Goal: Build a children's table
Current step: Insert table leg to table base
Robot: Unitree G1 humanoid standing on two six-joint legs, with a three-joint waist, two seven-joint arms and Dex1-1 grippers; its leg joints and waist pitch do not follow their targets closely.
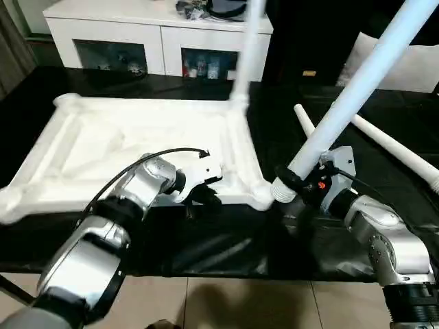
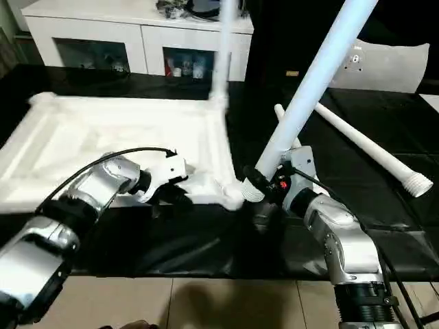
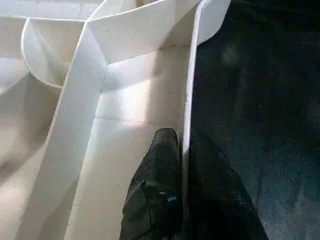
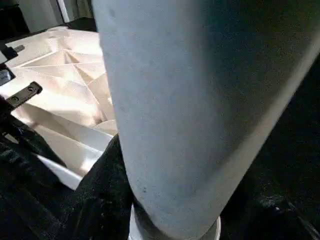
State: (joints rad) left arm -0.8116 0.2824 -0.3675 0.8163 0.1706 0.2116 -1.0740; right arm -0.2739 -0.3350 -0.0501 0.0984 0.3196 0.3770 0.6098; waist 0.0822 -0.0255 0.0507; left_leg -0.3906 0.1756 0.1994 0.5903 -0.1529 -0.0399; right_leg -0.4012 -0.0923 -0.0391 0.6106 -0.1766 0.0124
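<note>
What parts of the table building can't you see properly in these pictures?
- Top of the held leg: cut off by the head views' upper edge.
- Standing leg: top cut off too.
- Table top near edge: partly hidden behind the left forearm.
- Things on the cabinet: too small.

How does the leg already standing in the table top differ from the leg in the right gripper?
The fitted leg stands upright in the far corner socket of the upturned table top, with no gripper on it. The held leg leans steeply, gripped near its lower end by the right gripper, that end beside the near corner socket, not yet seated. Both are white, round and tapered.
</note>
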